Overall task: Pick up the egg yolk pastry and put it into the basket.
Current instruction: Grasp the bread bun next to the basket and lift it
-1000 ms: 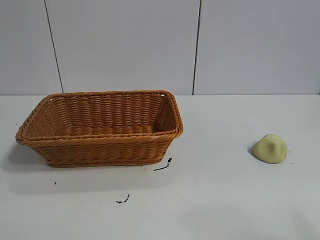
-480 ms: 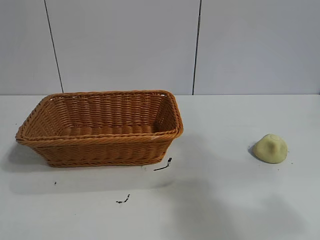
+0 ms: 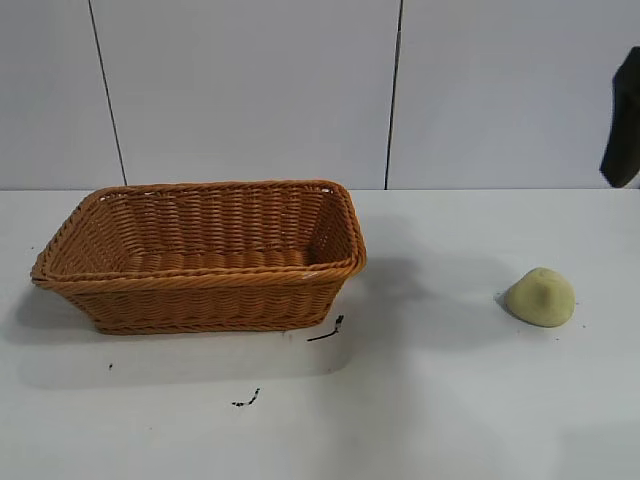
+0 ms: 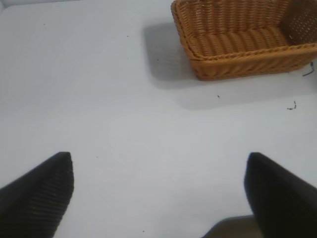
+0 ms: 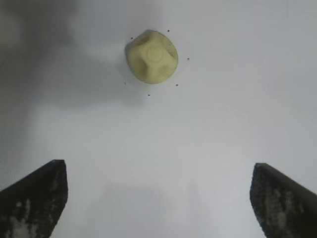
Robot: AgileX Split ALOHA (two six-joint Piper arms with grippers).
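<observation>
The egg yolk pastry [image 3: 541,297], a small pale yellow-green dome, lies on the white table at the right. It also shows in the right wrist view [image 5: 151,56]. The orange-brown wicker basket [image 3: 200,282] stands at the left and is empty; its end shows in the left wrist view [image 4: 237,49]. My right gripper [image 5: 158,196] is open and empty, high above the table, short of the pastry. A dark part of the right arm [image 3: 624,120] enters at the exterior view's right edge. My left gripper [image 4: 159,191] is open and empty over bare table, apart from the basket.
The white table [image 3: 430,400] carries small black marks [image 3: 325,333] in front of the basket. A pale panelled wall stands behind the table.
The right arm has come into the exterior view at the upper right edge, and its shadow has shifted across the table towards the pastry. Pastry and basket have not moved.
</observation>
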